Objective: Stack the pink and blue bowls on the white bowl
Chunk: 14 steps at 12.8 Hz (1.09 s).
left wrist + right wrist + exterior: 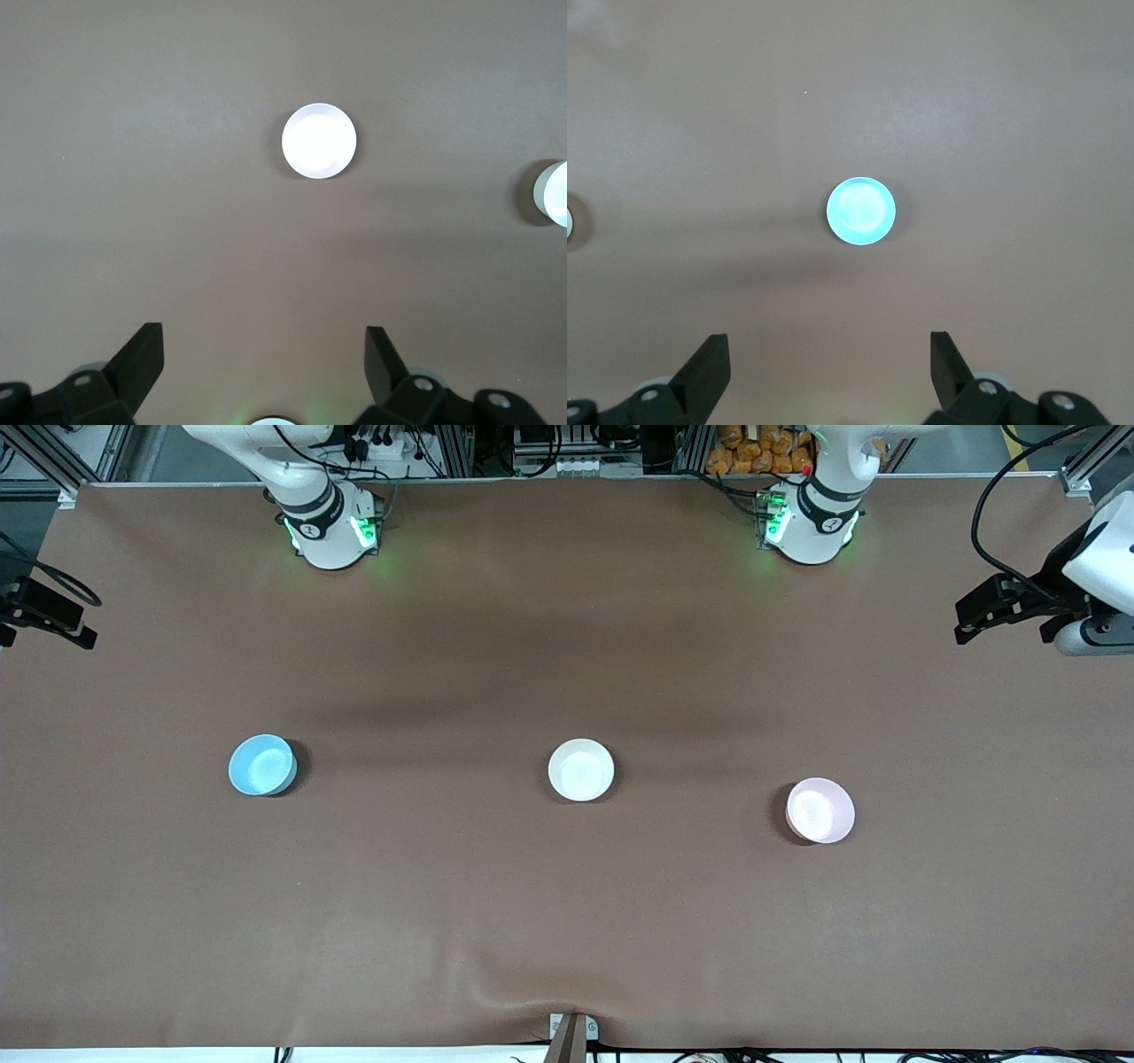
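Observation:
Three small bowls stand apart on the brown table. The blue bowl [262, 764] is toward the right arm's end, the white bowl [581, 770] in the middle, and the pink bowl [820, 810] toward the left arm's end, slightly nearer the front camera. My left gripper [264, 354] hangs open high over bare table, with the pink bowl [319, 142] well ahead of it and the white bowl [554, 193] at that view's edge. My right gripper [830, 354] is also open and empty, high above the table, looking down on the blue bowl [861, 211].
The two arm bases [332, 527] [811, 522] glow green along the table's edge farthest from the front camera. My black grippers overhang both ends of the table [44, 611] [1010, 607]. A small bracket [571, 1032] sits at the near edge, where the brown cover wrinkles.

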Tool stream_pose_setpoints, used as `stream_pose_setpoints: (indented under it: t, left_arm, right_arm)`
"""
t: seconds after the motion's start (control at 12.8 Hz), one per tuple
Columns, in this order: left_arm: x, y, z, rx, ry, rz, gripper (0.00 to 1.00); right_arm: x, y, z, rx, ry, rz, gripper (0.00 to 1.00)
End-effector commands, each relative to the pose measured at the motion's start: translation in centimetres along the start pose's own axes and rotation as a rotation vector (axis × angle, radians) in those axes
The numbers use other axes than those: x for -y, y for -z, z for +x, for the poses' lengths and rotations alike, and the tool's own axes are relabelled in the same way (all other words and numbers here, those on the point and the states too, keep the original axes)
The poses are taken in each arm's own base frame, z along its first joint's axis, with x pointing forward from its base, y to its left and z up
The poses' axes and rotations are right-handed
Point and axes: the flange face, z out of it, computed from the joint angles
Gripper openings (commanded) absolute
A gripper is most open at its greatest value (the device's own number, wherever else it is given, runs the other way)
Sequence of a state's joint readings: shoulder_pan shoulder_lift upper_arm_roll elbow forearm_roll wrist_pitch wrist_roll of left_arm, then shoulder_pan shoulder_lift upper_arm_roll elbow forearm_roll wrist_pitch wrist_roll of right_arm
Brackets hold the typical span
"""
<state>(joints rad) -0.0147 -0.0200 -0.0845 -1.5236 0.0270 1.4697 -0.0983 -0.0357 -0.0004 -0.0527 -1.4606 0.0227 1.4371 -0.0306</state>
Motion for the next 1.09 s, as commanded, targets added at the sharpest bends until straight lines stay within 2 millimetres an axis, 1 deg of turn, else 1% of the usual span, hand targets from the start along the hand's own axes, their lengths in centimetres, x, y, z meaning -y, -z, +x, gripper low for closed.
stream_pose_setpoints:
  t: [0.0,0.23,0.63,0.78,1.02]
  left_arm:
    - [0.8,0.4,0.1,0.016,0.009,0.010,1.00]
    - [1.0,0.4,0.2,0.015,0.012,0.009,1.00]
    - [0.3,-0.3,0.5,0.031,-0.001,-0.007,1.00]
    - [0.4,-1.6,1.0,0.056,0.000,-0.004,1.00]
    - [0.2,-2.1,1.4,0.065,-0.004,-0.007,1.00]
  right_arm:
    - [-0.5,0.0,0.1,0.008,-0.009,0.016,1.00]
    - [-0.5,0.0,0.1,0.007,-0.009,0.016,1.00]
    - [-0.5,-0.2,0.4,0.011,-0.009,0.014,1.00]
    - [-0.2,-0.2,0.4,0.012,-0.003,0.014,1.00]
    - [-0.7,-0.2,0.3,0.011,-0.012,0.014,1.00]
